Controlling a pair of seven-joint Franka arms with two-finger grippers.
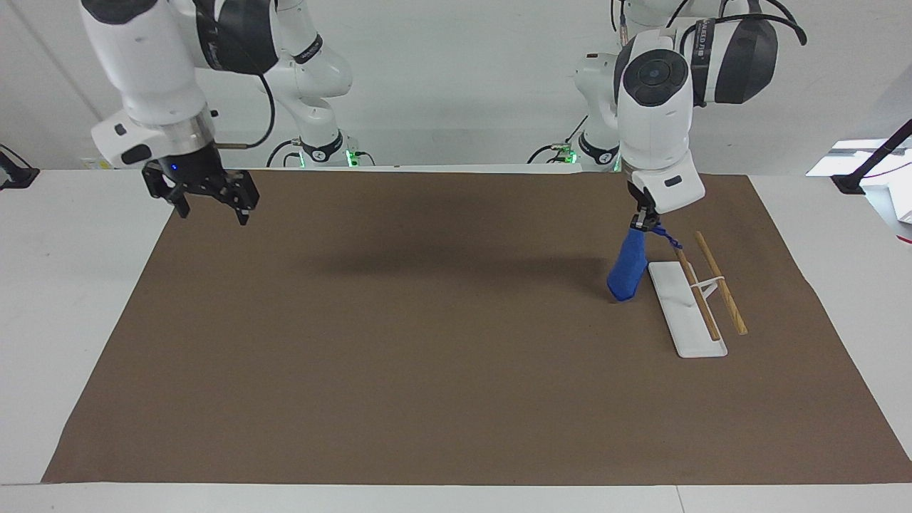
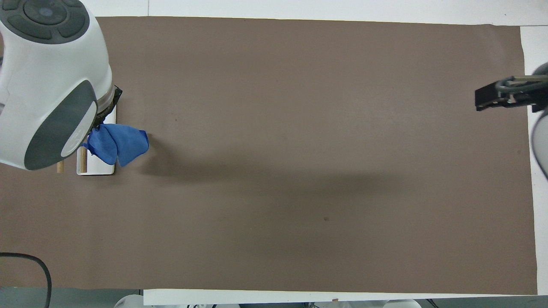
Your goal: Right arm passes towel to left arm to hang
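The bright-blue towel [image 1: 627, 267] hangs bunched from my left gripper [image 1: 643, 222], which is shut on its top corner. It hangs over the mat just beside the rack's white base [image 1: 670, 299], at the end nearer the robots. In the overhead view the towel [image 2: 117, 145] shows beside the left arm's wrist, which hides the gripper. My right gripper [image 1: 209, 201], with its blue light, is open and empty, raised over the mat's corner at the right arm's end; it also shows at the overhead view's edge [image 2: 492, 97].
The rack has two wooden rods [image 1: 719, 281] on a white stand, toward the left arm's end of the table. A brown mat [image 1: 427, 356] covers most of the white table [image 1: 71, 285].
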